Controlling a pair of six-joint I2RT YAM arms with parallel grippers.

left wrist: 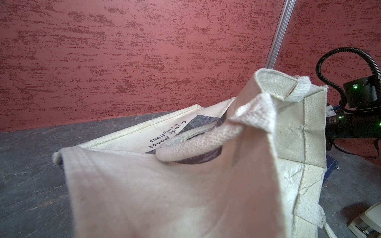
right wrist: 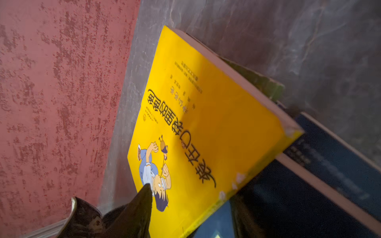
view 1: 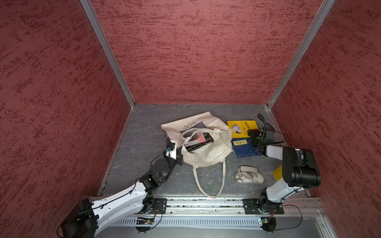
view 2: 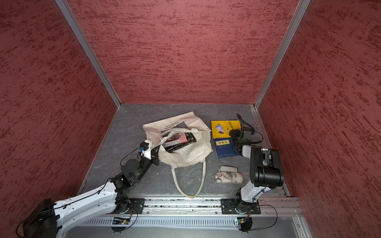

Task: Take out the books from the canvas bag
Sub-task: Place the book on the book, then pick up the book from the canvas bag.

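fig. bench (view 1: pixel 144 134) from above, with both wrist views. you have one canvas bag (view 1: pixel 210 152) lying mid-bench, its mouth turned toward the near edge. of its two loop handles, one (view 1: pixel 191 133) crosses the mouth and one (view 1: pixel 210 181) trails to the near edge. at least two books (view 1: pixel 199 141) are stacked inside the mouth; the exact count cannot be told. at least four books are out, toward the far right corner: one yellow book (view 1: pixel 241 127) on a green one and, just beside it on the near side, two dark blue books (view 1: pixel 243 148). one patterned pouch (view 1: pixel 249 177) and one small white case (view 1: pixel 248 169) lie touching right of the bag, toward the near edge. your left gripper (view 1: pixel 180 154) is clamped on the bag's rim, holding the cloth up. your right gripper (view 1: pixel 252 133) is over the yellow book with its fingers (right wrist: pixel 142 206) spread, gripping nothing.
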